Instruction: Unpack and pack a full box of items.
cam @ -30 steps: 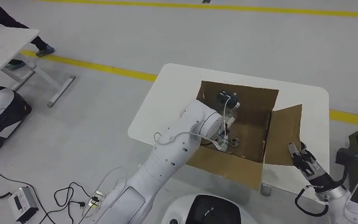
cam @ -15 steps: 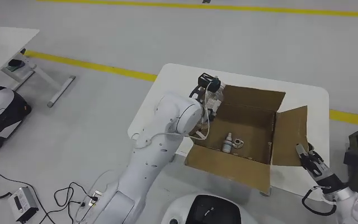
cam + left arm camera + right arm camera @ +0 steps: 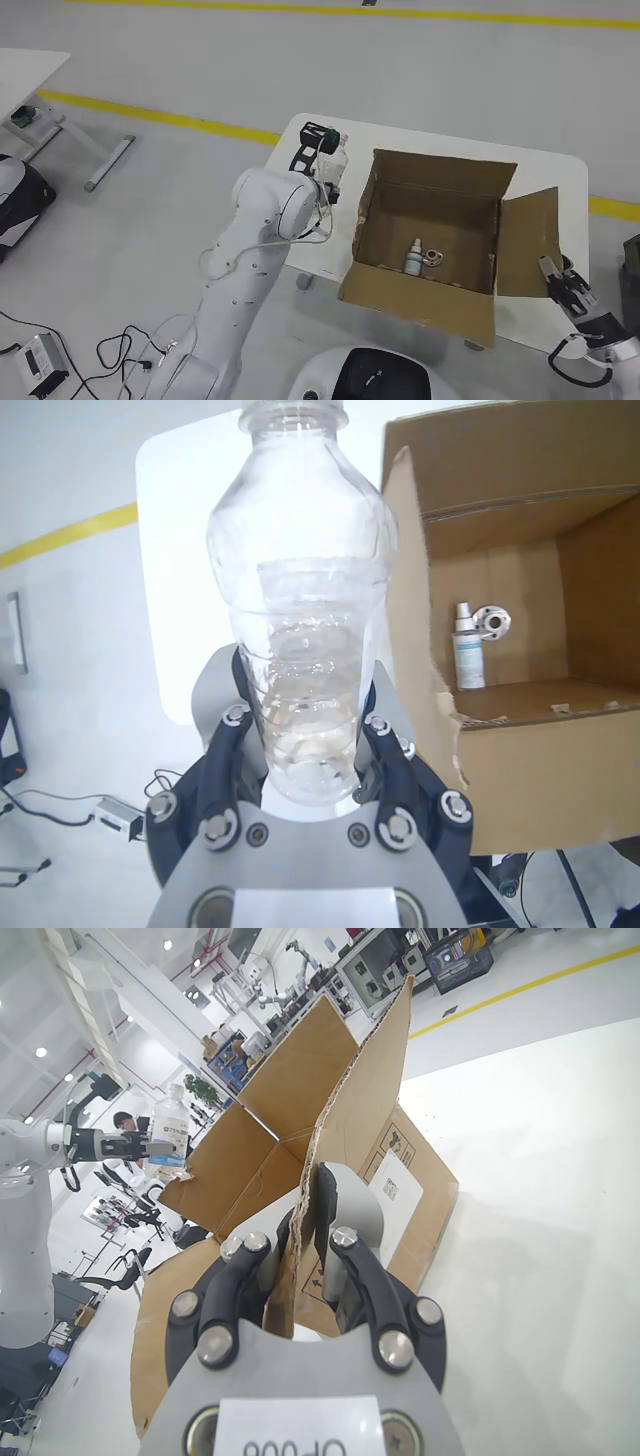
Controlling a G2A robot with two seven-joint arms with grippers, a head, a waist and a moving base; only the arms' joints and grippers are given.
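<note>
An open cardboard box (image 3: 440, 172) stands on the white table (image 3: 268, 215). My left gripper (image 3: 318, 150) is shut on the base of a clear plastic bottle (image 3: 335, 160), held above the table just left of the box. In the left wrist view the bottle (image 3: 300, 590) stands between the left gripper's (image 3: 307, 721) fingers. A small spray bottle (image 3: 413, 257) and a metal flange (image 3: 433, 258) lie on the box floor. My right gripper (image 3: 560, 282) is shut on the edge of the right-hand box flap (image 3: 528, 240); the flap (image 3: 350, 1093) runs between its fingers (image 3: 330, 1208).
A strip of bare table runs left of the box, and more lies behind it and right of the flap. A second table (image 3: 25, 75) stands far left. Cables and a power adapter (image 3: 45, 362) lie on the floor.
My left arm lifted the clear bottle out of the box and carried it left past the box wall. The right gripper kept its hold on the flap.
</note>
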